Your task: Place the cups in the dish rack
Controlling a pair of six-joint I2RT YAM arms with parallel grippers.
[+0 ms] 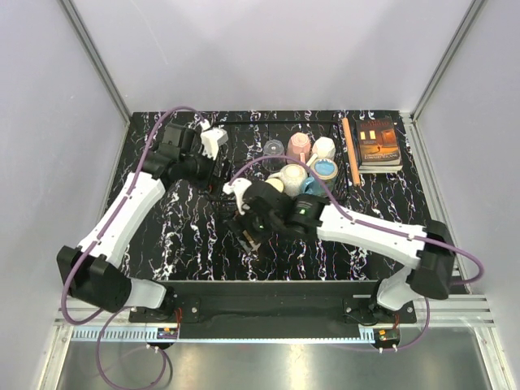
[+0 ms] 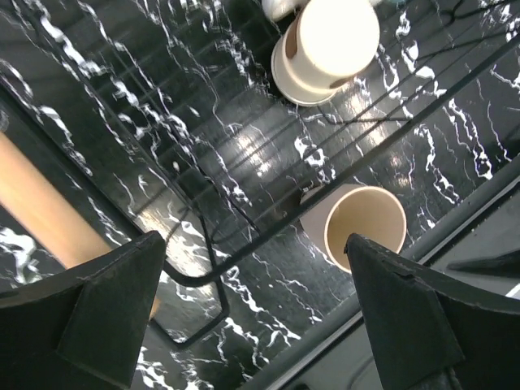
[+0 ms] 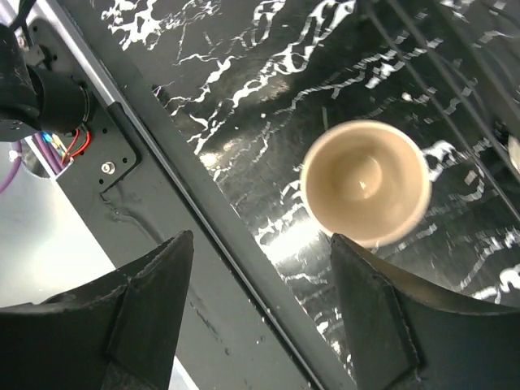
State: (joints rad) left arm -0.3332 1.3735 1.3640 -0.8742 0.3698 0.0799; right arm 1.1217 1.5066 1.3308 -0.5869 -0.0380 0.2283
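A: R gripper [image 3: 262, 242]?
B: Fingers wide apart, holding nothing. Cream cup [image 3: 366, 183] stands mouth-up on the table [image 3: 244, 49] below, past the tips, just beside the rack [image 3: 439, 49] wires.
A: L gripper [image 2: 253, 244]?
B: Also spread, empty, over the rack's end nr the wooden handle [image 2: 41, 203]. Other cups [image 1: 292, 175] bunched in the rack's right part.

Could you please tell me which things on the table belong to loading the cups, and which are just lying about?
For the job:
- the cups, including a pink mug, a clear tumbler and a blue mug
- a cream cup in the right wrist view
- the black wire dish rack

Just lying about:
- the orange-brown book, right of the rack
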